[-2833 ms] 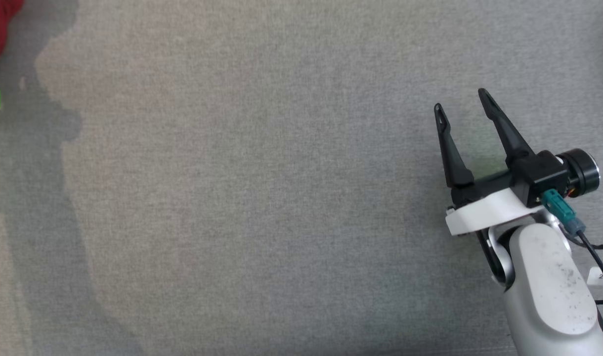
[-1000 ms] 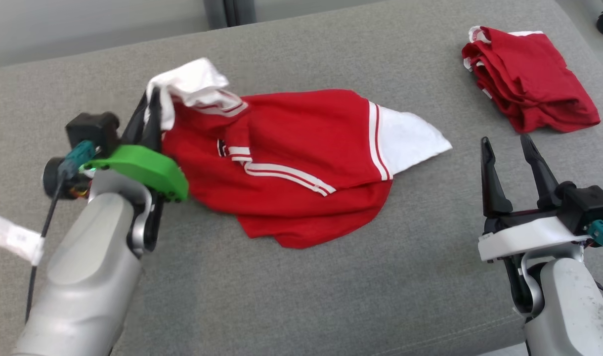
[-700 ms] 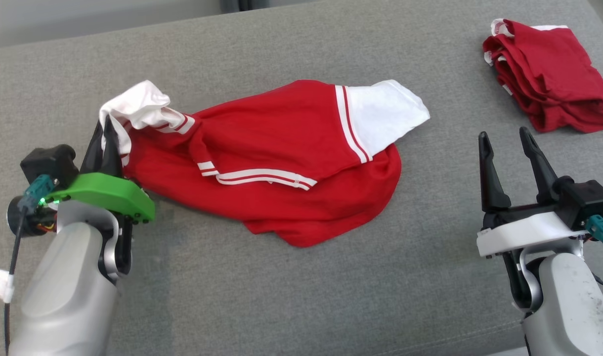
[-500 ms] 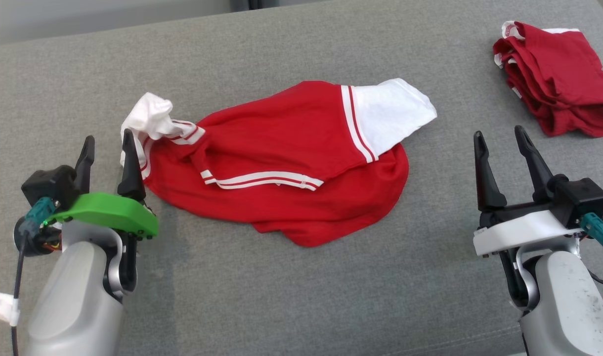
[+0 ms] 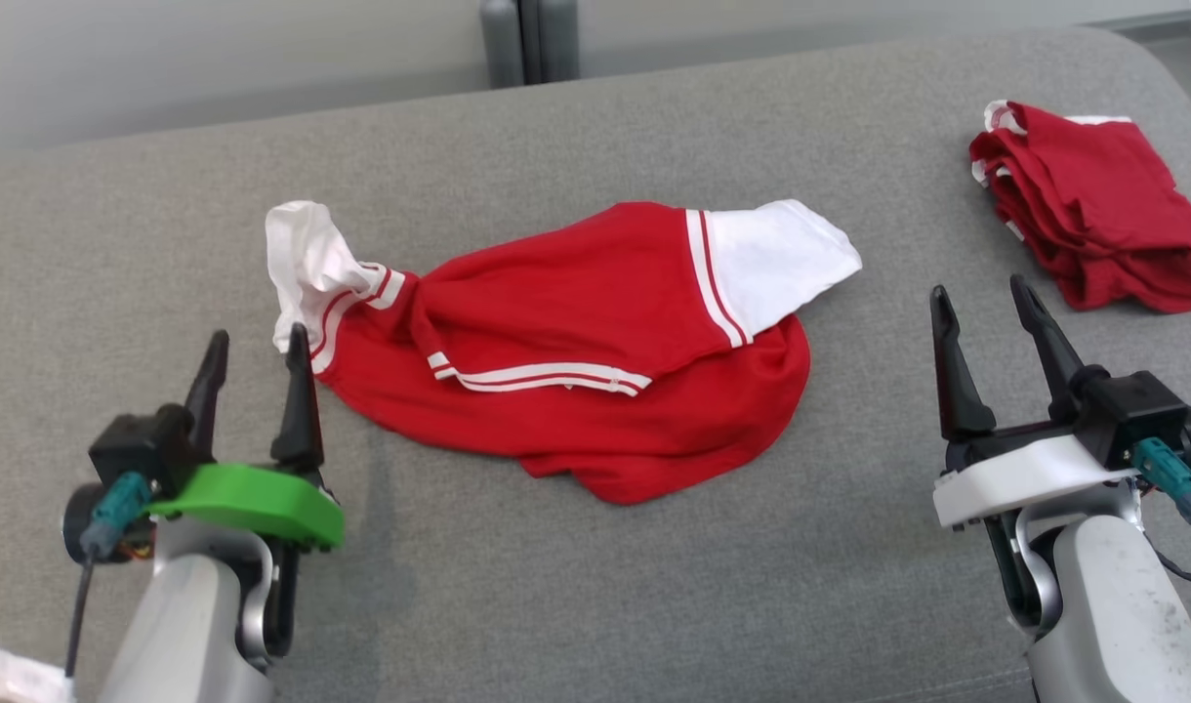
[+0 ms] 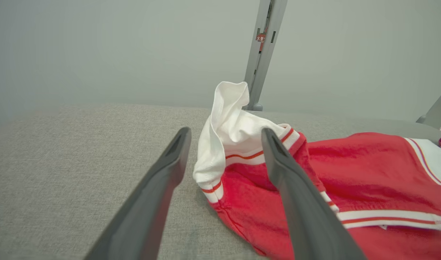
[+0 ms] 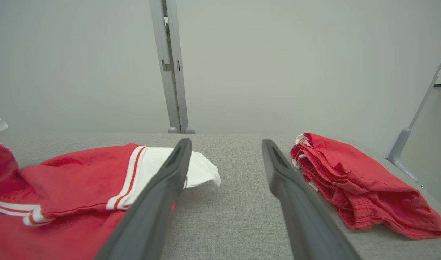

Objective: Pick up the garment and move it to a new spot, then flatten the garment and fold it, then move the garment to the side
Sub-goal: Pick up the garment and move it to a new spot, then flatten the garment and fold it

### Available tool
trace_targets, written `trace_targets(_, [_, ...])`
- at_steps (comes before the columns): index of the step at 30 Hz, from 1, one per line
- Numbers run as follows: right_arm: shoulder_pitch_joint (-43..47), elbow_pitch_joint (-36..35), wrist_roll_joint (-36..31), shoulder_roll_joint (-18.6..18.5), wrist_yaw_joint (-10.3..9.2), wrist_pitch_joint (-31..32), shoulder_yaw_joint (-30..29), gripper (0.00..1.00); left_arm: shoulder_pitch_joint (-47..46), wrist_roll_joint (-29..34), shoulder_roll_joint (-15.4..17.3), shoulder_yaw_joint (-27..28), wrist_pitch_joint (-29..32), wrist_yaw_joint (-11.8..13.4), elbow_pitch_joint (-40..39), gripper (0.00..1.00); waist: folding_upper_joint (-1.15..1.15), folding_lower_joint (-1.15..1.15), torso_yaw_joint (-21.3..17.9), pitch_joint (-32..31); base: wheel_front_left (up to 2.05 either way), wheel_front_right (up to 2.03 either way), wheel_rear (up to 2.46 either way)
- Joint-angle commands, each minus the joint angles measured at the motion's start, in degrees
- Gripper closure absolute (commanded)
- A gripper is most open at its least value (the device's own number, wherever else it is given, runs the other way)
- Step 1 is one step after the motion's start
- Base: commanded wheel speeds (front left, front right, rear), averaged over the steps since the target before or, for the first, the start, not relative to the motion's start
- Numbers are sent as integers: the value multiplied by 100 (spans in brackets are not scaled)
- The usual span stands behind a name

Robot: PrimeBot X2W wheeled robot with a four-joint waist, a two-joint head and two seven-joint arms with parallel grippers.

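A red garment point(image 5: 576, 361) with white sleeves and striped trim lies crumpled at the middle of the grey fabric-covered worktop point(image 5: 556, 586), well apart from a folded red pile point(image 5: 1093, 205) at the far right. Both the left tool point(image 5: 258, 334) and the right tool point(image 5: 977, 286) stand spread wide and hold nothing. The garment appears set in its spot, so flattening looks to be the step in hand. Its bunched sleeve point(image 6: 227, 122) stands up just ahead of the left tool, while the body is doubled over itself. The next move likely calls for each tool to pinch an opposite edge and draw the cloth taut.
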Motion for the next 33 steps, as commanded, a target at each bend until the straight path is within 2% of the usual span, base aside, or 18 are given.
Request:
trace_targets(1, [131,26,-16,-19,-8,-12,-6,0,209,49,-60,51,-2,-47,-82,0,0,0,52,-234,0,0,0])
trace_targets(20, [1188,179,358,-19,-8,-12,293,0,2029,317,-705,513,-2,-180,-928,0,0,0,136,-1010,0,0,0])
trace_targets(33, [1407,222,396,-19,-8,-12,398,0,2300,353,-775,555,-2,-204,-917,0,0,0,194,-1078,0,0,0])
